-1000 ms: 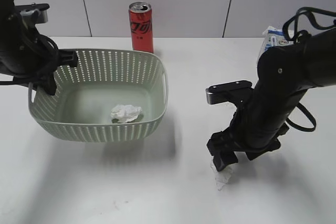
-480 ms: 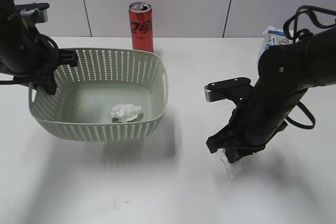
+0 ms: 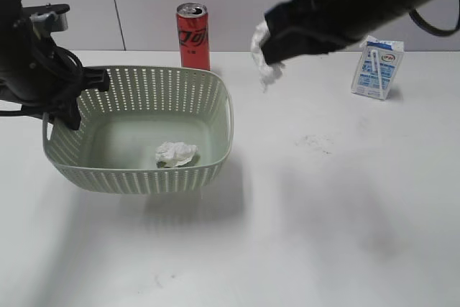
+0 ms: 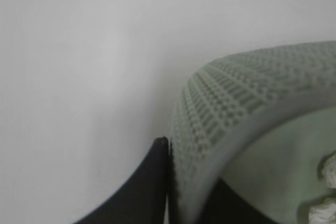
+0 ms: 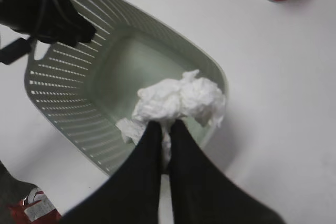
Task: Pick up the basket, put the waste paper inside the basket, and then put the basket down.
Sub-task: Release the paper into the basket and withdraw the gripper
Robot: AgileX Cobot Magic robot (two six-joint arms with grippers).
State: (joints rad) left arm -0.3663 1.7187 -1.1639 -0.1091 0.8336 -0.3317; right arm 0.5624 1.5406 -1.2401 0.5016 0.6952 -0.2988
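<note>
The pale green basket [image 3: 205, 109] hangs a little above the table at the left, one waste paper wad [image 3: 175, 153] lying in it. My left gripper [image 3: 63, 106] is shut on the basket's left rim; in the left wrist view its jaws [image 4: 169, 148] pinch the wall [image 4: 231, 98]. My right gripper [image 3: 267, 48] is high up, right of the basket, shut on a second waste paper wad [image 3: 263, 54]. The right wrist view shows that wad [image 5: 181, 98] in my right gripper [image 5: 165, 127], over the basket's near-right rim [image 5: 63, 72]. A third wad is not in view.
A red drink can [image 3: 193, 36] stands behind the basket. A blue-and-white carton [image 3: 378, 67] stands at the back right. A few dark specks [image 3: 315, 141] mark the white table.
My right gripper has risen from the table at the front right, carrying a paper wad up and left toward the basket. The left gripper and basket have barely moved.
</note>
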